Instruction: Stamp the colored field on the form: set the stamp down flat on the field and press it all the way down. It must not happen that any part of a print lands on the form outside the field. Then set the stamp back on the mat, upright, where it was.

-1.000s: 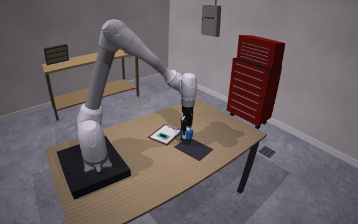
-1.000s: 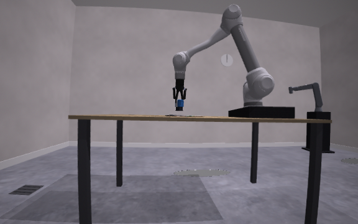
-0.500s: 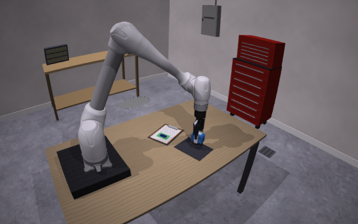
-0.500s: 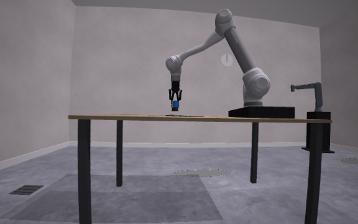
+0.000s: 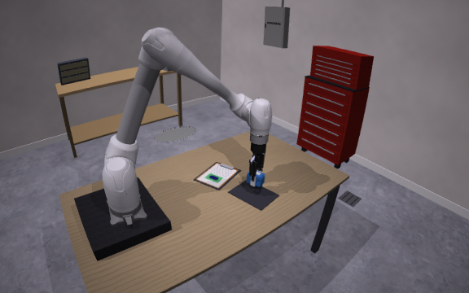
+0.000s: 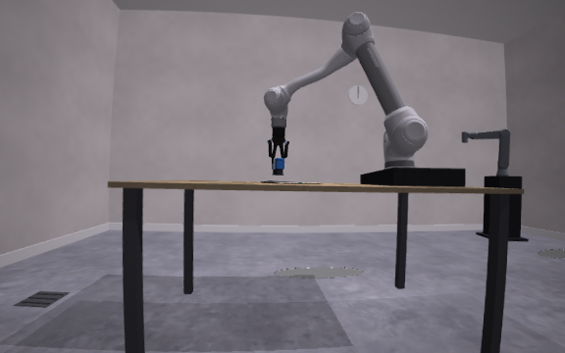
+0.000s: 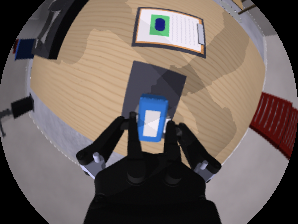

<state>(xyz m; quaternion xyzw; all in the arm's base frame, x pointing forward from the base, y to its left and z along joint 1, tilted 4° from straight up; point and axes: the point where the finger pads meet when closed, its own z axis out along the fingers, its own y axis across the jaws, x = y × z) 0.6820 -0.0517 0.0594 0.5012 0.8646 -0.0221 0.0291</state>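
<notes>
My gripper (image 5: 256,172) is shut on the blue stamp (image 5: 256,179) and holds it upright a little above the black mat (image 5: 253,194). In the side view the stamp (image 6: 278,166) hangs clear of the table top. In the wrist view the stamp (image 7: 152,117) sits between my fingers, over the mat (image 7: 154,91). The form (image 5: 217,175) lies on a clipboard to the left of the mat. Its green field (image 5: 214,177) carries a dark blue mark, which also shows in the wrist view (image 7: 160,24).
The arm's black base block (image 5: 120,221) stands at the table's left end. A red tool cabinet (image 5: 334,103) stands by the right wall. A wooden shelf bench (image 5: 114,103) is behind. The table's front edge is close past the mat.
</notes>
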